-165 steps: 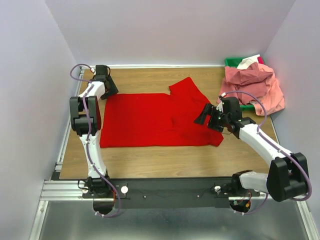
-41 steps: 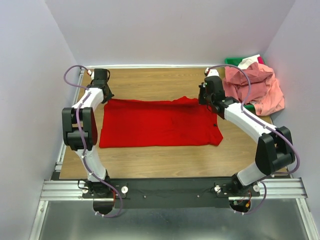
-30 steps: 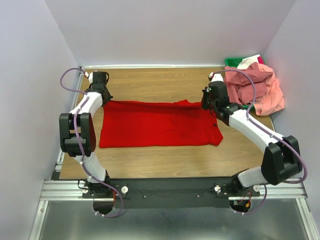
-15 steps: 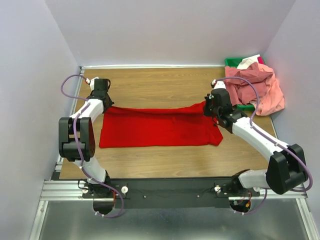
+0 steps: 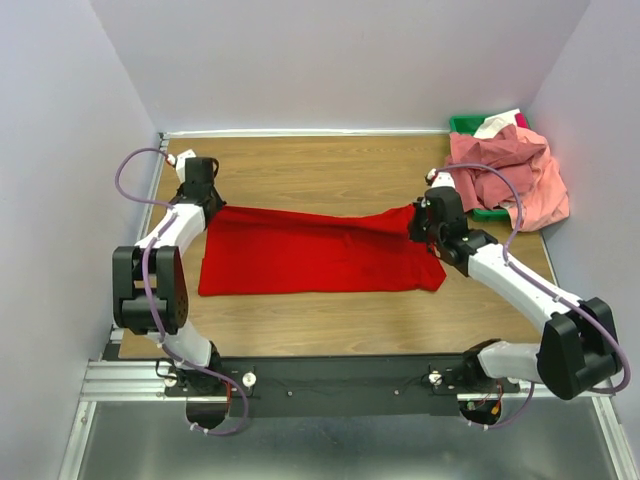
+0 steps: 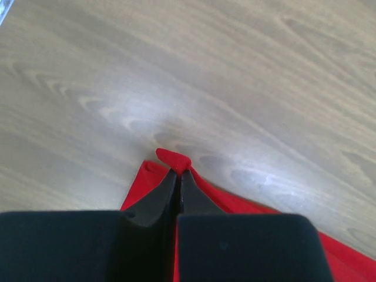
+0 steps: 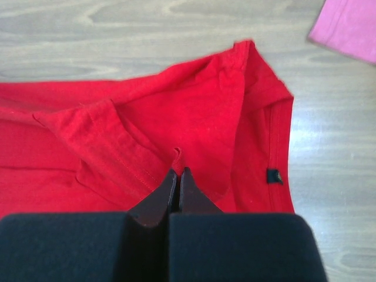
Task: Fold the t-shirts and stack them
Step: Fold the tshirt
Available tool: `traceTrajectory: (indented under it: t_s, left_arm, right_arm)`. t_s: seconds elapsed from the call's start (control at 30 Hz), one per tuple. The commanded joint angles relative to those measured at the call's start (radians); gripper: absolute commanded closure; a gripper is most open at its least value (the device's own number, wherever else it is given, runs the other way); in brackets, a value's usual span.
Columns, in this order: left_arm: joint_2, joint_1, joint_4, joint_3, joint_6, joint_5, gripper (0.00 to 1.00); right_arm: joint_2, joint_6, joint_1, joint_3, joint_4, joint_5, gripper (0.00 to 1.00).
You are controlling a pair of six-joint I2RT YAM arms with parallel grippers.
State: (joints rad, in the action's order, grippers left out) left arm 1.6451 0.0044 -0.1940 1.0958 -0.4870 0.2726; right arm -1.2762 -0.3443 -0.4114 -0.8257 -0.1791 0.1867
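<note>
Pinching the red t-shirt's [image 5: 300,262] far edge, the left gripper [image 6: 178,172] and right gripper [image 7: 177,172] had drawn it nearer. That slim left corner hold could slip.

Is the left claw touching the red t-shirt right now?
Touching. The left wrist view shows the left claw pinched shut on an edge of the red t-shirt, with a tuft of cloth poking out past its tips.

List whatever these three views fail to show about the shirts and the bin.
- Top view: green plastic bin is mostly buried under heaped salmon pink cloth shirts; their count is unclear.
- Right wrist: dark tag on bright red cloth t-shirt, too small to read.
- Left wrist: left gripper hides most of that shirt.
</note>
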Motion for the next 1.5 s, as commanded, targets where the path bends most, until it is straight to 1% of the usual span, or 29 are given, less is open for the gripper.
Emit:
traceTrajectory:
  t_s: [0.0,0.03,0.07,0.1,0.17,0.2,0.23,0.27,0.3,0.33,0.37,0.4,0.43,0.47,0.5,0.6,0.63,0.7,0.73,0.77,0.8,0.87,0.9,0.97,1.03,1.17,1.27,1.4,1.47]
  left_arm:
    - [-0.082,-0.001,0.027,-0.108,-0.042,0.072,0.80]
    - [-0.096,-0.003,0.024,-0.125,-0.053,0.088,0.72]
    - [-0.114,-0.001,-0.007,-0.141,-0.106,0.112,0.40]
    - [-0.152,-0.001,-0.033,-0.157,-0.128,0.160,0.02]
    - [-0.209,-0.001,-0.067,-0.186,-0.153,0.171,0.02]
    - [-0.244,-0.001,-0.088,-0.198,-0.204,0.198,0.02]
    - [-0.321,-0.001,-0.111,-0.218,-0.229,0.217,0.02]
    - [-0.359,-0.003,-0.120,-0.230,-0.243,0.221,0.02]
    - [-0.395,-0.001,-0.131,-0.237,-0.296,0.221,0.02]
    - [-0.450,-0.001,-0.151,-0.232,-0.318,0.217,0.01]
    - [-0.471,-0.001,-0.131,-0.234,-0.315,0.191,0.01]
    - [-0.500,-0.001,-0.102,-0.240,-0.286,0.121,0.01]
    - [-0.502,-0.003,-0.081,-0.237,-0.280,0.088,0.01]
    - [-0.499,-0.029,-0.067,-0.232,-0.279,0.061,0.01]
    - [-0.489,-0.030,-0.058,-0.226,-0.268,0.013,0.01]
    - [-0.415,-0.047,-0.045,-0.191,-0.256,-0.032,0.01]
    - [-0.365,-0.087,-0.027,-0.162,-0.249,-0.064,0.01]
    - [-0.306,-0.156,-0.025,-0.116,-0.246,-0.053,0.01]
    - [-0.239,-0.234,-0.025,-0.058,-0.240,-0.050,0.01]
    - [-0.204,-0.259,-0.024,-0.028,-0.214,-0.064,0.01]
    - [-0.130,-0.286,-0.024,0.022,-0.208,-0.137,0.01]
    - [-0.062,-0.305,-0.024,0.058,-0.206,-0.188,0.01]
    - [-0.010,-0.317,-0.027,0.068,-0.214,-0.178,0.01]
    - [0.031,-0.346,-0.025,0.079,-0.217,-0.171,0.01]
    - [0.082,-0.359,-0.028,0.082,-0.214,-0.171,0.02]
    - [0.128,-0.363,-0.038,0.062,-0.214,-0.159,0.01]
    - [0.137,-0.363,-0.030,0.030,-0.190,-0.139,0.02]
    - [0.151,-0.362,-0.047,0.013,-0.177,-0.069,0.02]
    - [0.166,-0.360,-0.045,0.013,-0.174,-0.059,0.02]
  right_arm:
    - [0.038,-0.036,-0.006,0.063,-0.017,-0.026,1.00]
    - [0.046,-0.042,-0.006,0.080,-0.017,-0.032,1.00]
    - [0.064,-0.062,-0.006,0.095,-0.022,-0.035,1.00]
    - [0.073,-0.093,-0.004,0.130,-0.028,-0.047,0.97]
    - [0.095,-0.123,-0.006,0.157,-0.058,-0.070,0.86]
    - [0.125,-0.133,-0.006,0.166,-0.080,-0.087,0.85]
    - [0.144,-0.154,-0.004,0.181,-0.101,-0.114,0.78]
    - [0.162,-0.163,-0.006,0.195,-0.140,-0.124,0.67]
    - [0.187,-0.167,-0.006,0.206,-0.152,-0.133,0.46]
    - [0.234,-0.173,-0.004,0.214,-0.163,-0.136,0.43]
    - [0.262,-0.176,-0.006,0.232,-0.172,-0.135,0.41]
    - [0.299,-0.173,-0.006,0.237,-0.172,-0.129,0.35]
    - [0.316,-0.173,-0.006,0.238,-0.174,-0.122,0.27]
    - [0.328,-0.173,-0.006,0.231,-0.175,-0.115,0.19]
    - [0.331,-0.173,-0.006,0.226,-0.175,-0.112,0.00]
    - [0.301,-0.168,-0.006,0.180,-0.174,-0.101,0.00]
    - [0.279,-0.174,-0.006,0.165,-0.174,-0.105,0.00]
    - [0.201,-0.186,-0.006,0.105,-0.165,-0.124,0.00]
    - [0.175,-0.188,-0.006,0.085,-0.157,-0.136,0.00]
    - [0.141,-0.188,-0.006,0.073,-0.116,-0.166,0.00]
    - [0.086,-0.191,-0.004,0.050,-0.094,-0.209,0.00]
    - [0.016,-0.196,-0.004,0.027,-0.039,-0.251,0.00]
    - [-0.055,-0.194,-0.006,0.014,-0.017,-0.269,0.00]
    - [-0.121,-0.208,-0.004,-0.038,0.000,-0.257,0.00]
    - [-0.211,-0.228,-0.006,-0.065,0.007,-0.213,0.00]
    - [-0.317,-0.266,-0.006,-0.092,0.013,-0.162,0.00]
    - [-0.373,-0.281,-0.004,-0.079,0.013,-0.130,0.00]
    - [-0.414,-0.286,-0.004,-0.044,0.018,-0.138,0.00]
    - [-0.419,-0.291,-0.004,-0.032,0.027,-0.139,0.00]
